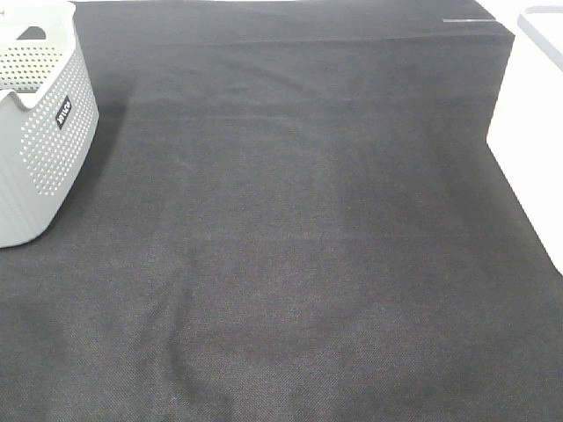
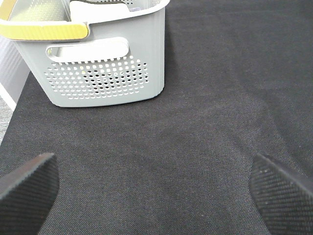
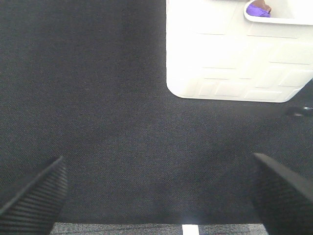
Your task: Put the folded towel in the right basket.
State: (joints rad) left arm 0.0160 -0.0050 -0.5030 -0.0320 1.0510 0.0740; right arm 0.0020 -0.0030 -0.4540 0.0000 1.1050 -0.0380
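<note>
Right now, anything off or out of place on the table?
No spill or damage shows. The odd part: no folded towel appears on the black cloth in any view. The grey basket stands upright at the left; a white basket stands upright, something purple showing at its rim.

I see: grey perforated basket at table's far left | black cloth covering table | yellow item on basket rim
</note>
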